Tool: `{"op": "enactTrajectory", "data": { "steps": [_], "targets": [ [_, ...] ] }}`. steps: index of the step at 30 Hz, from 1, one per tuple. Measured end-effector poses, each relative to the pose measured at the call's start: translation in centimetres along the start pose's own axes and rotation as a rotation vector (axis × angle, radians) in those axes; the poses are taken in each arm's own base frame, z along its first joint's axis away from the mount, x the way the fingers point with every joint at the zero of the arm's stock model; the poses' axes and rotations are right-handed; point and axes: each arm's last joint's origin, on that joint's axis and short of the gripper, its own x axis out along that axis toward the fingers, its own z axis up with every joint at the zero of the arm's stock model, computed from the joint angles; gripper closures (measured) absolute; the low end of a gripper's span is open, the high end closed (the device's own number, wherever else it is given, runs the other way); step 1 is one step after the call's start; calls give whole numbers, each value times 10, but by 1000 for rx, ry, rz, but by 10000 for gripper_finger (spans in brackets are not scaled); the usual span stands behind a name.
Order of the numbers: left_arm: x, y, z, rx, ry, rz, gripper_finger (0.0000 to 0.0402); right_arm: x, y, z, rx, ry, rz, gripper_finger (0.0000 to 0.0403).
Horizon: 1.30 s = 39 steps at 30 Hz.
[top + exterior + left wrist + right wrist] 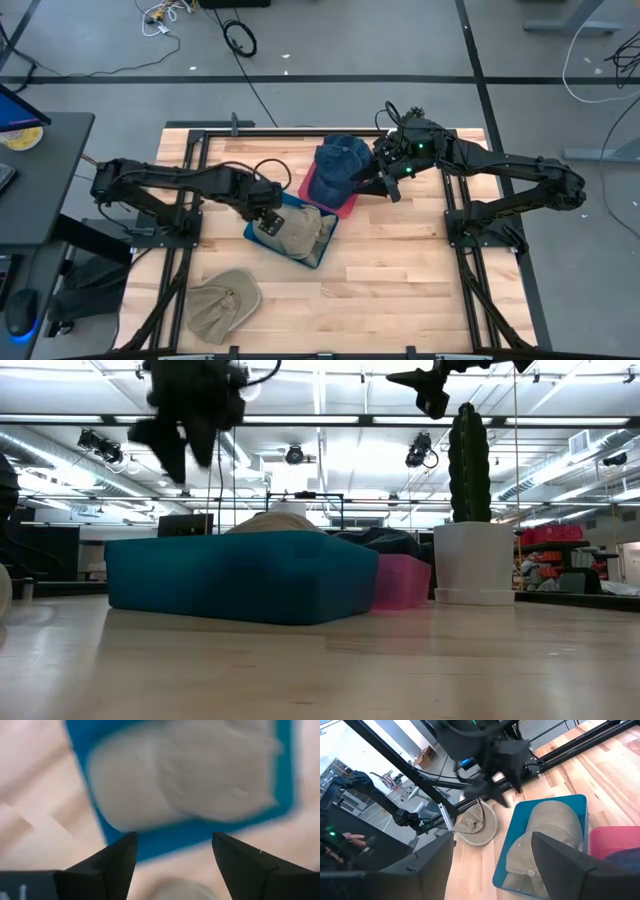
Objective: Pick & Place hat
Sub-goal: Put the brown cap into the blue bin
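A beige hat lies in a blue bin at the table's middle, filling most of it. A dark blue hat sits in a pink bin just beyond it. Another beige hat lies flat on the table near the near-left corner. My left gripper hovers open above the blue bin's left end, raised clear of it. My right gripper is open in the air beside the pink bin's right side.
Black frame rails run along the table's left and right sides. Bare wood lies near of the bins. A tall cactus in a white pot shows to the right of the pink bin in the low view.
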Motion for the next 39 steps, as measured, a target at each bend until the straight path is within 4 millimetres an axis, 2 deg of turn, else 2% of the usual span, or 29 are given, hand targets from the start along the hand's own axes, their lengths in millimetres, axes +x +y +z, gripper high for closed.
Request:
{"op": "enactTrajectory", "data": {
  "steps": [3,8,13,16,21,29,34,39],
  "targets": [
    [-20,-10,2,35,57,-120,153,0,0,0,0,0,0,134],
    [-45,-29,-4,313,41,-251,167,0,0,0,-3,3,1,134],
    [-47,-35,-28,466,126,-234,174,1,1,-2,2,27,15,134],
    [-46,-31,-47,423,254,-168,174,2,3,-5,2,48,17,134],
    [-33,-25,-75,387,349,-48,175,4,6,-8,-23,65,28,134],
    [10,-20,-114,426,413,-1,175,4,7,-8,-33,67,31,134],
    [34,-5,-130,386,452,85,175,4,7,-8,-34,66,32,134],
    [54,0,-138,395,506,20,175,4,7,-9,-35,66,34,134]
  ]
}}
